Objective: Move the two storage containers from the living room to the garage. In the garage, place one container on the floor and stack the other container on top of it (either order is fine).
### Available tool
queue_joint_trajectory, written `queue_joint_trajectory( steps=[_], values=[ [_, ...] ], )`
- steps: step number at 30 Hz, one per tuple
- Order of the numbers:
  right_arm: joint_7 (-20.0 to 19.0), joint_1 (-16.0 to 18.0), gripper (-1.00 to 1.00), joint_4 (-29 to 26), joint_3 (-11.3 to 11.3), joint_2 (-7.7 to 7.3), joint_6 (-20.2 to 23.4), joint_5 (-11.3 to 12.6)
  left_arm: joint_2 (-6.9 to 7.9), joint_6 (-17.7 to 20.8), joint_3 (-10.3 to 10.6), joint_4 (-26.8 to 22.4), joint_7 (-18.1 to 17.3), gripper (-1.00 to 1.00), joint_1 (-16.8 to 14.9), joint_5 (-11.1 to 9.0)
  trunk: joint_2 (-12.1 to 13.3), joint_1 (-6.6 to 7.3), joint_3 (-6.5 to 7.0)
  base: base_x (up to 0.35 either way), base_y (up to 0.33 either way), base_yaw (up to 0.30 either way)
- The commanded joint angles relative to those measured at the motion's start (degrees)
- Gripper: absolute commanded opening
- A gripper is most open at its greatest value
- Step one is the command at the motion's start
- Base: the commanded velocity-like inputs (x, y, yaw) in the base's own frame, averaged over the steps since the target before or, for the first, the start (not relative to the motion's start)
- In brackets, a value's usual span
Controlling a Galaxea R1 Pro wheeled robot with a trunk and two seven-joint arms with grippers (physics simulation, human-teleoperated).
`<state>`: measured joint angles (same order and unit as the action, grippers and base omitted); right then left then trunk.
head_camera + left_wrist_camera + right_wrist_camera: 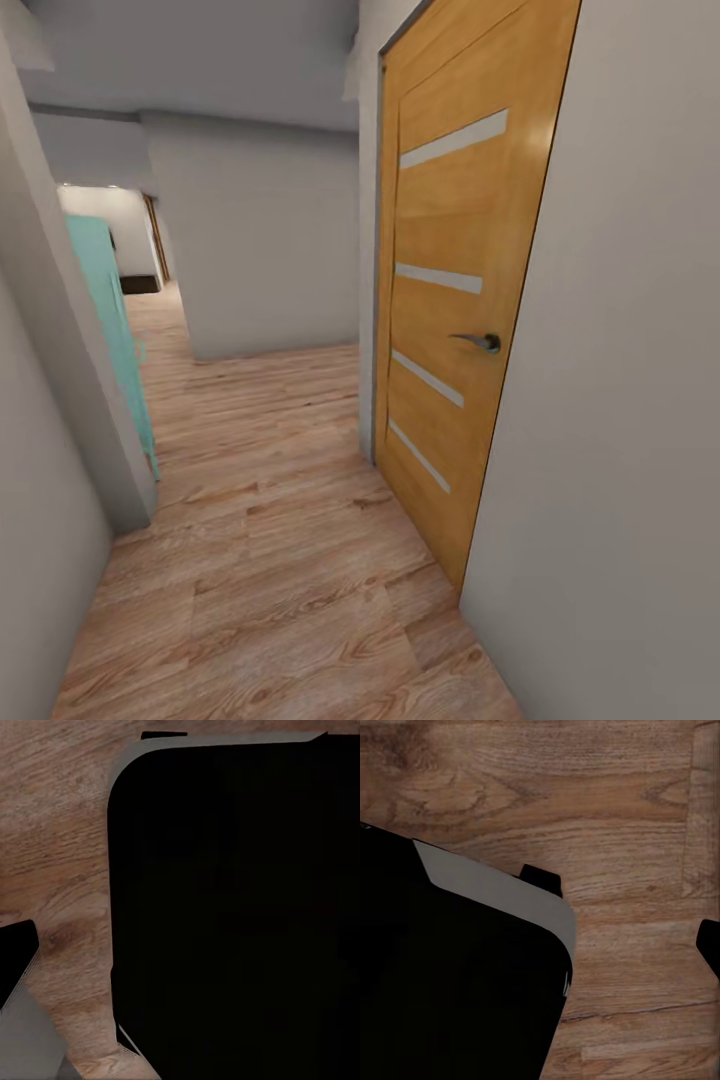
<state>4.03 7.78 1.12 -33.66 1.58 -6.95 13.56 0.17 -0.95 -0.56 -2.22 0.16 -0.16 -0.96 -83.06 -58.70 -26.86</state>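
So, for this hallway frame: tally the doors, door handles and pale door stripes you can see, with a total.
Wooden door: 1
Door handle: 1
Pale stripes on that door: 4
Teal panel by the left wall: 1
Total: 7

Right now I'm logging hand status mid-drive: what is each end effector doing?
Left end effector: cannot be told; its camera shows a dark body over wood floor.
Right end effector: cannot be told either.
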Motion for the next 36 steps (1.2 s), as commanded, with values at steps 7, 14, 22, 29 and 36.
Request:
queue_joint_trajectory(
  steps=[7,14,22,29,36],
  values=[
    [0.24,0.05,1.0,0.11,-0.6,0.01,-0.33,0.43,-0.02,-0.1,0.01,0.0,0.02,1.0,-0.02,-0.16,-0.02,-0.03,-0.06,0.322,0.0,0.0],
    [0.27,0.05,1.0,0.11,-0.61,0.01,-0.34,0.44,0.0,-0.1,-0.05,-0.02,0.02,1.0,-0.02,-0.1,-0.02,-0.03,-0.06,0.322,0.0,0.0],
    [0.27,0.05,1.0,0.11,-0.62,0.07,-0.35,0.42,0.0,-0.13,-0.08,-0.05,0.02,1.0,-0.02,-0.08,-0.02,-0.03,-0.06,0.317,0.0,0.0],
    [0.27,0.05,1.0,0.11,-0.62,0.01,-0.35,0.42,0.03,-0.19,-0.14,-0.06,0.02,1.0,-0.02,-0.1,-0.02,-0.03,-0.06,0.077,0.0,0.0],
    [0.24,0.05,1.0,0.11,-0.28,0.09,-0.29,0.91,0.01,-0.19,-0.14,-0.06,0.02,1.0,-0.02,-0.09,-0.02,-0.03,-0.06,0.004,0.0,0.0]
  ],
)
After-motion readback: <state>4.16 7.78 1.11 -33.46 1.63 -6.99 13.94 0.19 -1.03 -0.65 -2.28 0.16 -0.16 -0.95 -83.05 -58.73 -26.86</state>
